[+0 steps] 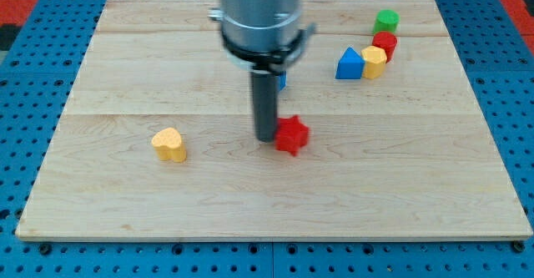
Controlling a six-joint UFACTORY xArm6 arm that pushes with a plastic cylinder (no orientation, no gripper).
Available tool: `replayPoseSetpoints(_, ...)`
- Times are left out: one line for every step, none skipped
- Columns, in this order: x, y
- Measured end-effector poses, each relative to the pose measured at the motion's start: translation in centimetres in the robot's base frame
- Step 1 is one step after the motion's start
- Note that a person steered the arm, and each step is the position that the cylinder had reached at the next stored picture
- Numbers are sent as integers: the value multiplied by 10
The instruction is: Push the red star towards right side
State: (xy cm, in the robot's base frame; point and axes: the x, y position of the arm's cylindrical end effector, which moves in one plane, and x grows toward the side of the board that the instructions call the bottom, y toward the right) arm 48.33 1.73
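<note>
The red star (292, 135) lies near the middle of the wooden board (125, 194). My tip (265, 138) stands right at the star's left side, touching it or nearly so. The dark rod rises from there to the grey arm body at the view's top centre.
A yellow heart-like block (169, 144) lies to the left of my tip. At the upper right sit a blue triangle block (349, 64), a yellow block (374, 62), a red block (385, 43) and a green block (386, 21). A blue block (282, 81) peeks from behind the rod.
</note>
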Motion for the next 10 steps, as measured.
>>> replayPoseSetpoints(6, 47)
replayPoseSetpoints(-14, 67)
replayPoseSetpoints(-9, 108)
replayPoseSetpoints(3, 137)
replayPoseSetpoints(-4, 144)
replayPoseSetpoints(-3, 164)
replayPoseSetpoints(17, 157)
replayPoseSetpoints(-20, 171)
replayPoseSetpoints(-107, 214)
replayPoseSetpoints(-187, 238)
